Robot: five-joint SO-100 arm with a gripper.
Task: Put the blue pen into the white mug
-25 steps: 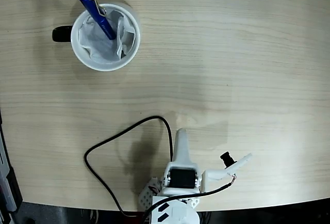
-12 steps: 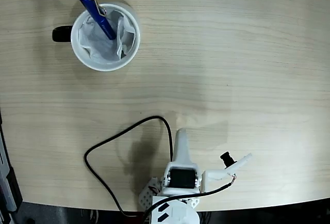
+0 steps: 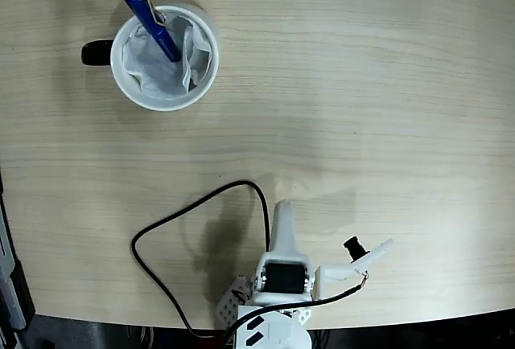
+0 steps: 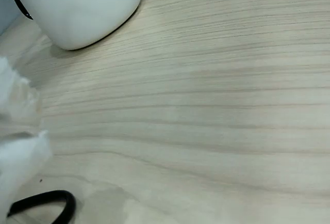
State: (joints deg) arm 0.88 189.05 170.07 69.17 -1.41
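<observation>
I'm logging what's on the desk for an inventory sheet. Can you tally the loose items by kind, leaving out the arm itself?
Pens: 1, the blue pen standing tilted in the mug
Mugs: 1, the white mug
Crumpled paper linings: 1, white paper inside the mug
Cables: 1, black cable looping by the arm's base
Total: 4

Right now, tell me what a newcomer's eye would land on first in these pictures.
First, the blue pen standing tilted in the white mug at the fixed view's upper left, its clip end poking past the rim. Next, the white arm folded at the bottom edge, with a black cable looping across the wooden table beside it.
</observation>
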